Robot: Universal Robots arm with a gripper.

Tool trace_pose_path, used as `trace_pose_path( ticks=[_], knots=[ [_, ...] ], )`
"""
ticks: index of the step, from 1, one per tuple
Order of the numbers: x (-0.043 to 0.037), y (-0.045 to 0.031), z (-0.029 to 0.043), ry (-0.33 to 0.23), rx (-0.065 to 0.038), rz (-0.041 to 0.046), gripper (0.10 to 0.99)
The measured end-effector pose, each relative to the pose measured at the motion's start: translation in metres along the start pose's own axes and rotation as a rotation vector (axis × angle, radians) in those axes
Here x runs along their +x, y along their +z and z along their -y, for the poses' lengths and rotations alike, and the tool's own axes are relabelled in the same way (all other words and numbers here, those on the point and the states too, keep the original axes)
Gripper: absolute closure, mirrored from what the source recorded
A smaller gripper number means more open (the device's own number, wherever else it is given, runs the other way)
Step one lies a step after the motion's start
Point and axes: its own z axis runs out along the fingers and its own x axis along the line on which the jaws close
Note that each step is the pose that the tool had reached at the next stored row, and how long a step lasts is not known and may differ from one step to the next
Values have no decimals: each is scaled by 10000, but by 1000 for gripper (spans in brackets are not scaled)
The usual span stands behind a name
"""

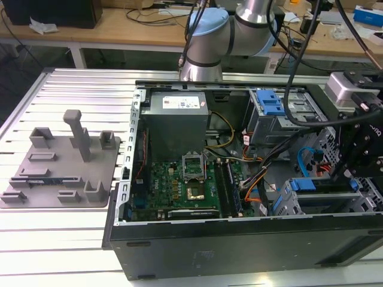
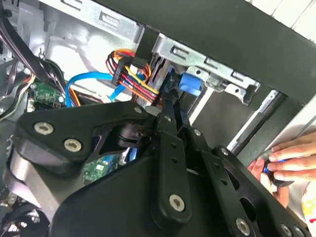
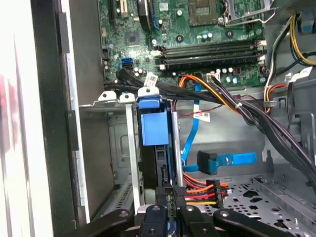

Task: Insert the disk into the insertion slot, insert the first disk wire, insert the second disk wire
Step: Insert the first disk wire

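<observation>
My gripper [image 3: 174, 194] has its jaws clamped on the end of the disk [image 3: 154, 128], which stands in the insertion slot [image 3: 111, 143]. I judge it best to open the jaws and let go of the disk, clear of the loose second disk wire [image 3: 232, 159].

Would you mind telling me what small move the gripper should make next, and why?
Probably opening the jaws to let go of the disk. The gripper looks shut on the disk's exposed edge, and the disk already sits in the insertion slot. The second disk wire lies loose beside it.
</observation>
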Motion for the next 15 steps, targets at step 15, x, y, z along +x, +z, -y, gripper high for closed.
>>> trace_pose_path(
  ticks=[15],
  knots=[
    [19,-252,1,-116,-4,-19,780]
  ],
)
